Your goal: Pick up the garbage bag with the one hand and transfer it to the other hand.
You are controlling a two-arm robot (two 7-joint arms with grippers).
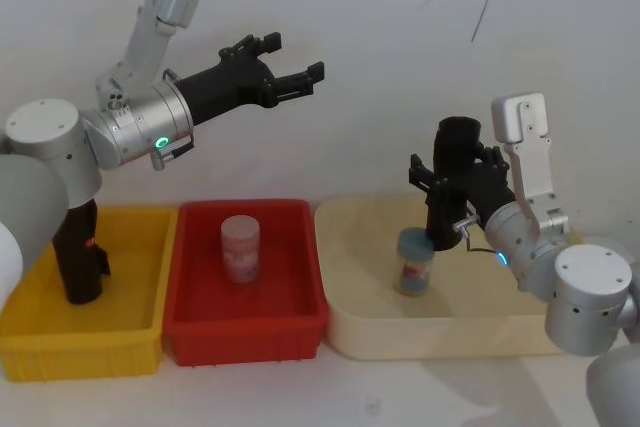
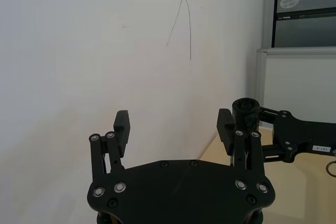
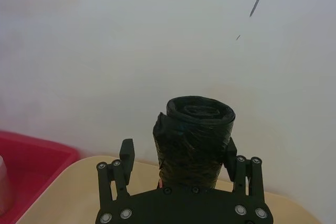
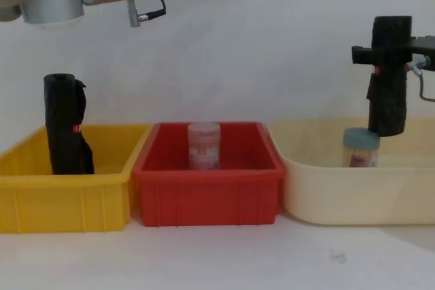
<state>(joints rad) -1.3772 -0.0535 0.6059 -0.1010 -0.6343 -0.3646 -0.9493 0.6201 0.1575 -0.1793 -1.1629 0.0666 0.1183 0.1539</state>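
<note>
The garbage bag (image 1: pixel 458 162) (image 3: pixel 194 140) (image 4: pixel 389 79) is a tall black roll upright in the air over the cream tray (image 1: pixel 440 332). Its bottom end sits just above a teal-lidded jar (image 1: pixel 413 259). My right gripper (image 1: pixel 455 163) (image 3: pixel 177 153), on the arm with the blue ring, is open around the roll's middle. My left gripper (image 1: pixel 295 57) (image 2: pixel 176 124), on the green-ring arm, is raised high over the red bin, well to the left of the bag. It is open and holds nothing. The left wrist view shows the bag's top (image 2: pixel 245 109) off to one side.
A second black roll with a red mark (image 1: pixel 78 257) (image 4: pixel 64 127) stands in the yellow bin (image 1: pixel 120 332). A pink jar (image 1: pixel 240 247) stands in the red bin (image 1: pixel 250 332) between the yellow bin and the cream tray. A white wall is close behind.
</note>
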